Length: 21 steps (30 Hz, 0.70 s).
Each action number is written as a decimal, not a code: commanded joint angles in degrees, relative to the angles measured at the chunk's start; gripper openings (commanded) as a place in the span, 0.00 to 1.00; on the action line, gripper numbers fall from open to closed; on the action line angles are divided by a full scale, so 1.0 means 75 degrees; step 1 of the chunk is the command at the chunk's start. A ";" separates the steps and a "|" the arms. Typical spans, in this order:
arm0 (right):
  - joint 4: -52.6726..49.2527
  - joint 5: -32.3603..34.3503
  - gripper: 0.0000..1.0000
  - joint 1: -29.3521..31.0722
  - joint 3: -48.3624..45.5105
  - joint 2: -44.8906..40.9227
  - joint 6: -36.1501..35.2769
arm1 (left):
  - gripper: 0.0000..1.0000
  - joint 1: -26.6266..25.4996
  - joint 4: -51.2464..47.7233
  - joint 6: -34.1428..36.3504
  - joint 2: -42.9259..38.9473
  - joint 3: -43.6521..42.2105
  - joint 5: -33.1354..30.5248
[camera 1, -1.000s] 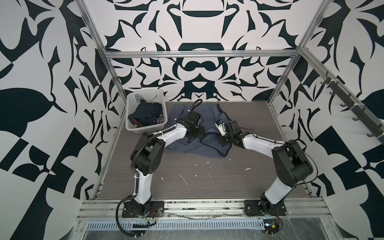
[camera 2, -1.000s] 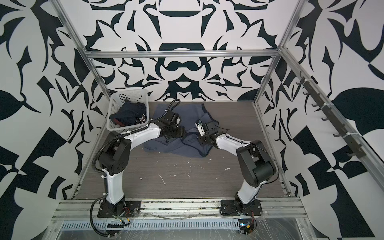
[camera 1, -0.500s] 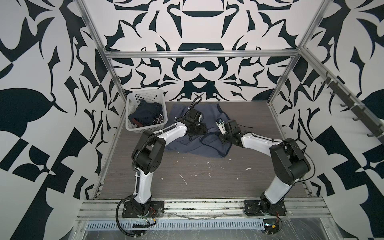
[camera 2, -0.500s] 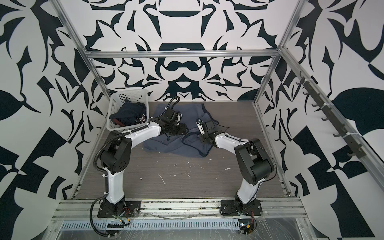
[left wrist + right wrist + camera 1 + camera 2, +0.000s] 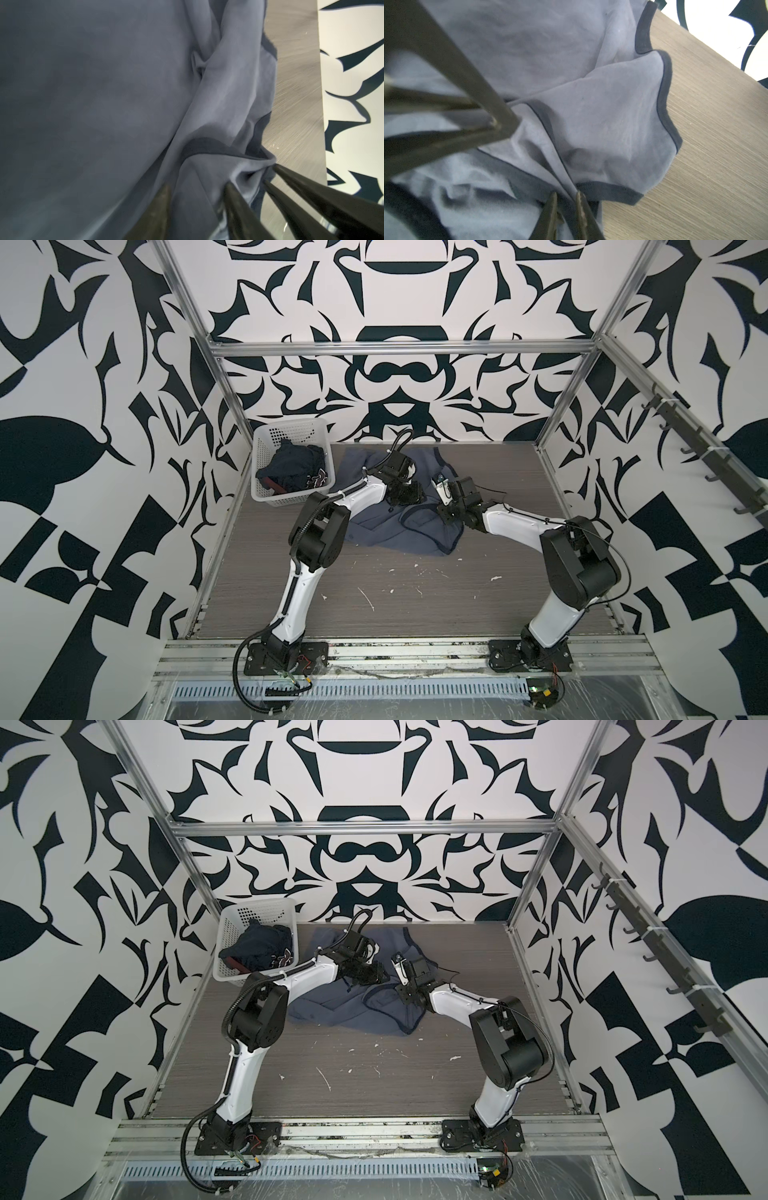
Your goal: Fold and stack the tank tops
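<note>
The slate-blue tank top (image 5: pixel 399 531) lies crumpled on the table's far middle, its navy trim showing in the right wrist view. My left gripper (image 5: pixel 409 494) is low over its middle; in the left wrist view its fingers (image 5: pixel 232 199) stand apart astride a fold of the cloth (image 5: pixel 197 158). Right beside it, my right gripper (image 5: pixel 442 512) is shut on the tank top's trimmed edge (image 5: pixel 608 191), with cloth pinched between its fingertips (image 5: pixel 579 199). The navy tank top (image 5: pixel 295 466) lies bunched in the basket.
A white perforated basket (image 5: pixel 291 427) stands at the back left corner, touching the slate-blue cloth's left side. Metal frame posts and patterned walls close in the table (image 5: pixel 415 593). White scuffs mark the wood near the front.
My left gripper's jaws have narrowed around the fold. The right gripper has closed a little tighter on the trim and sits closer to the left one.
</note>
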 commanded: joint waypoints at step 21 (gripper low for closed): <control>0.3769 -0.2862 0.19 -0.0291 -0.3477 -0.2795 0.8849 | 0.00 -0.0034 0.3511 -0.4011 -0.1366 -0.2401 0.1797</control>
